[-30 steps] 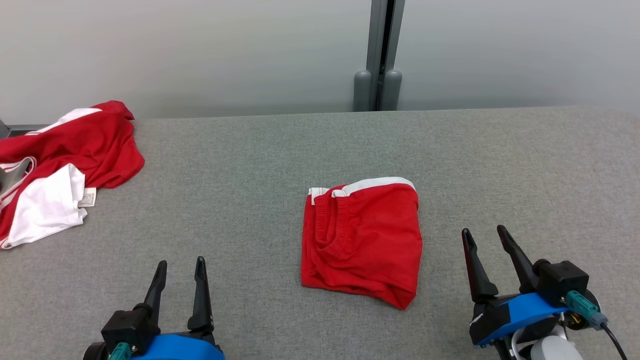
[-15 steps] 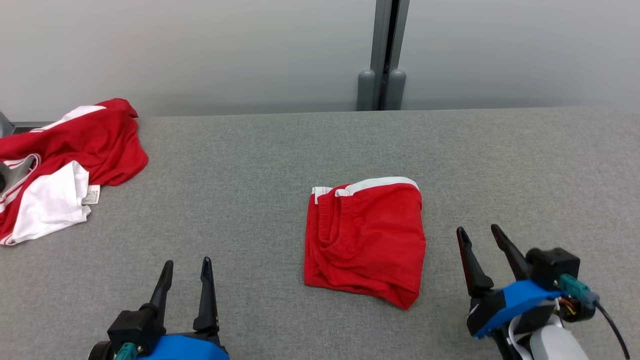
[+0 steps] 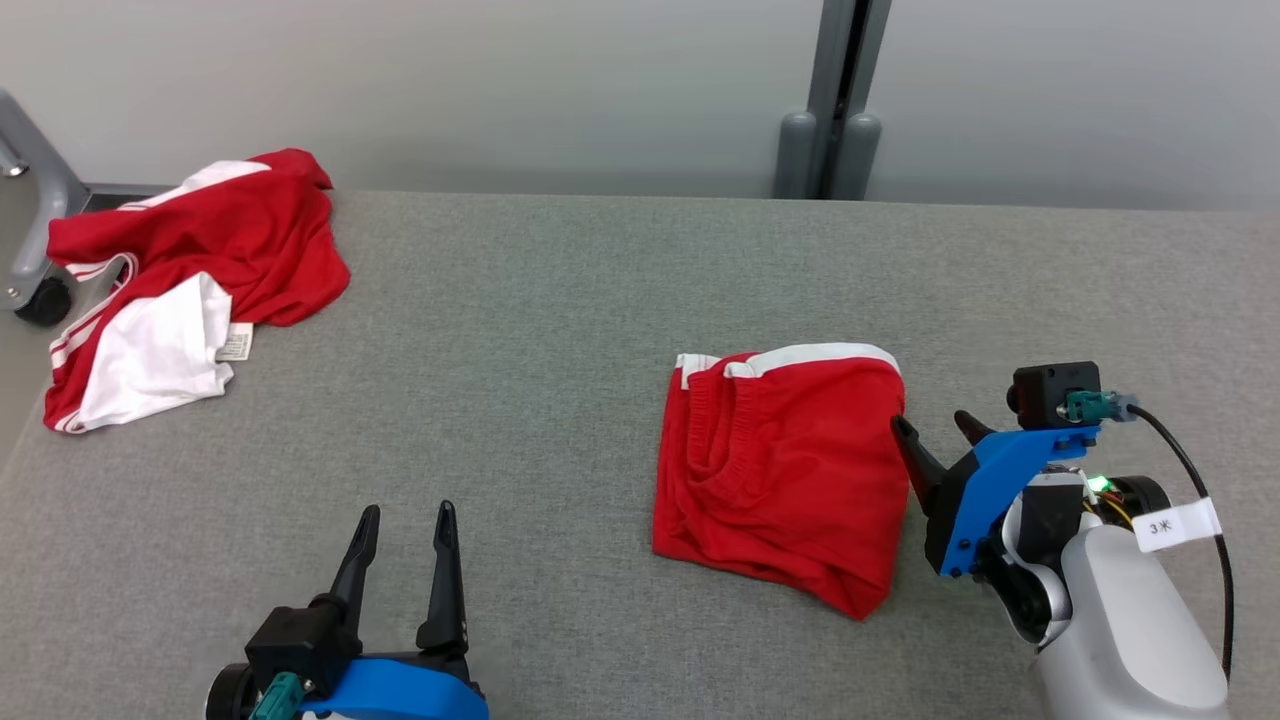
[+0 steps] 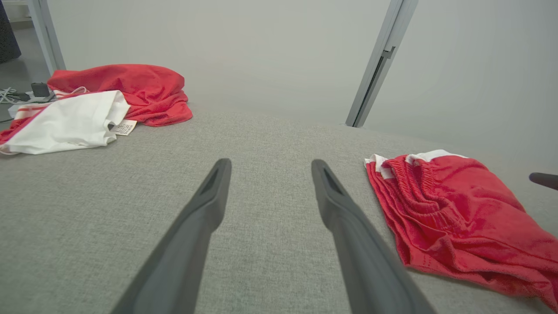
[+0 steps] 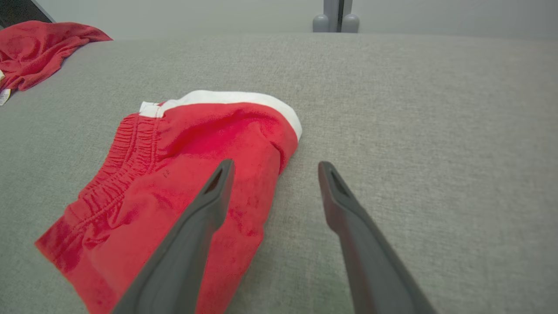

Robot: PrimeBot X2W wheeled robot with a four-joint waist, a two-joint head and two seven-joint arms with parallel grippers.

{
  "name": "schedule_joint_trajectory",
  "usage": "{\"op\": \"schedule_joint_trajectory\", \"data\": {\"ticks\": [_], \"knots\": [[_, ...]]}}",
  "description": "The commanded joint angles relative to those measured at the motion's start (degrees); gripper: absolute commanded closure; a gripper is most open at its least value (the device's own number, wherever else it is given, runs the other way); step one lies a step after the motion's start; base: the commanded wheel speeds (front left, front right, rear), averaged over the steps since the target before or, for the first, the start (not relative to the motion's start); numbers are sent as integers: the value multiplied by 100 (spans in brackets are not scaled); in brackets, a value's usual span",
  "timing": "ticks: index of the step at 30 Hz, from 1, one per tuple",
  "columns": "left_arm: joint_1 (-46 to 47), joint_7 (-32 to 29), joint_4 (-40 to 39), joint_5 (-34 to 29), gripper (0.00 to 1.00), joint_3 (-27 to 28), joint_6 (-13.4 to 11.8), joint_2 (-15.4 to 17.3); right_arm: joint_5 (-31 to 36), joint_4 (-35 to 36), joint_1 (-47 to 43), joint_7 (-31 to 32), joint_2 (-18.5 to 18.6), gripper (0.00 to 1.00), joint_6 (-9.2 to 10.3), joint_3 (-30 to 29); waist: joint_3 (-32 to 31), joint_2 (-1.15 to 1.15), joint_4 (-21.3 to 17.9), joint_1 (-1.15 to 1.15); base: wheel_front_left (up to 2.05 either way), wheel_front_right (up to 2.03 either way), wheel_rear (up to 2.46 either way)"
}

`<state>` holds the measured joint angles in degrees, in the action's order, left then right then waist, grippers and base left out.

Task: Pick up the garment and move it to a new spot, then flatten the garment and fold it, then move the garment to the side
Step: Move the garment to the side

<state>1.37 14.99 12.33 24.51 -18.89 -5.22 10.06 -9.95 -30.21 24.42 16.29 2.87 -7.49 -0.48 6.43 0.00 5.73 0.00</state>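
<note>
Lying folded on the grey fabric-covered table [image 3: 520,330], right of centre in the head view: a pair of red fabric shorts [image 3: 780,480] [image 4: 457,209] [image 5: 174,174] with a white band along the top edge, elastic waistband turned towards the frame's left, lower right corner drawn to a point. Same shorts at the right of the left wrist view, and at the left and centre of the right wrist view.

Poised just at the shorts' right edge, at the right of the head view: the right hand [image 3: 932,422] [image 5: 275,165], two dark fingers parted, gripping nothing. In the right wrist view, one finger over the red cloth near that edge, the other over bare table beside it; contact with the cloth impossible to tell. One dark fingertip [image 4: 545,179] of it poking in at the right edge of the left wrist view.

Set at the lower left of the head view, well apart from the shorts: the left hand [image 3: 407,508] [image 4: 271,162], fingers likewise parted and empty, pointing up the frame, bare table between them.

Heaped at the upper left of the head view, near the table's far corner: a crumpled pile of red and white clothing [image 3: 190,270] [image 4: 100,96] [image 5: 35,48] with a small white label. Beyond the far edge, a pale wall and a grey upright post [image 3: 835,100]. On the right arm's black cable, a white paper tag [image 3: 1170,525].
</note>
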Motion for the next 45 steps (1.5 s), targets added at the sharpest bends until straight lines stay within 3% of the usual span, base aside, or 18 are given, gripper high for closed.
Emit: {"op": "schedule_joint_trajectory", "data": {"ticks": [1, 10, 12, 14, 15, 22, 28, 29, 38, 45], "knots": [[83, 28, 12, -34, 0, 25, 12, -27, -54, -115, 140, 172, 7, 0, -1, -27, 110, 0, 137, 0, 0, 0, 0], [213, 27, 8, -116, 0, 74, 82, -115, -125, -845, 460, 1069, 8, 0, -1, -151, 352, 0, 473, 0, 0, 0, 0], [238, 28, -6, -151, 0, 86, 99, -129, -160, -912, 475, 1096, 4, 51, -1, -145, 387, 0, 493, 0, 0, 0, 0], [280, 28, -47, -201, 0, 81, 107, -133, -209, -922, 533, 1041, 3, 73, -1, -111, 425, 0, 485, 0, 0, 0, 0], [286, 27, -67, -220, 0, 68, 117, -143, -203, -904, 560, 1002, 3, 100, -1, -87, 447, 0, 462, 0, 0, 0, 0], [434, 28, -237, -350, 0, -37, 240, -170, -176, -520, 685, 774, 168, 100, 5, 34, 732, 0, 16, 0, 0, 0, 0], [589, 24, -333, -418, 0, -119, 311, -120, -182, -221, 713, 759, 427, 100, 5, -13, 1014, 0, -686, 0, 0, 0, 0], [670, 5, -384, -462, 0, -119, 305, -63, -218, -71, 765, 715, 480, 100, 3, -84, 1143, 0, -1001, 0, 0, 0, 0], [1038, -249, -663, -652, 0, -102, 293, 237, -230, 332, 806, 461, 622, 100, 0, -491, 1650, 0, -2018, 0, 0, 0, 0], [1192, -465, -912, -716, 0, -119, 269, 400, -121, 347, 835, 263, 597, 100, 0, -709, 1883, 0, -2224, 0, 0, 0, 0]]}}
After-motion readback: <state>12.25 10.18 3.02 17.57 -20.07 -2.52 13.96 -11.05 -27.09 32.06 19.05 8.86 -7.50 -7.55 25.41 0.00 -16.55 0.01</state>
